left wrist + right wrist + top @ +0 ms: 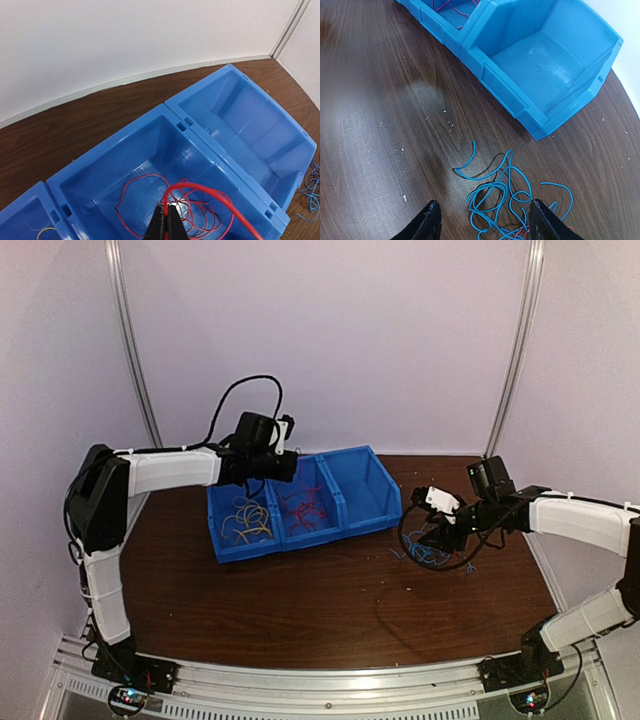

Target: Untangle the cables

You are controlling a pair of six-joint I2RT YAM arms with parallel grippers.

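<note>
A blue three-compartment bin (372, 508) stands at mid-table. Yellow cables (246, 521) lie in its left compartment, red cables (305, 508) in the middle one; the right one is empty. My left gripper (167, 216) hovers over the middle compartment (120, 175), shut on a red cable (210, 192) that arcs up from the red loops below. A loose tangle of blue cables (507, 200) lies on the table right of the bin, with a bit of red among it. My right gripper (485, 220) is open just above this tangle, fingers either side.
The brown table (300, 600) has pale crumbs scattered on it. White walls and metal rails close in the back and sides. A thick black arm cable (430, 540) loops by the right gripper. The bin's right compartment (545, 55) lies just beyond the blue tangle.
</note>
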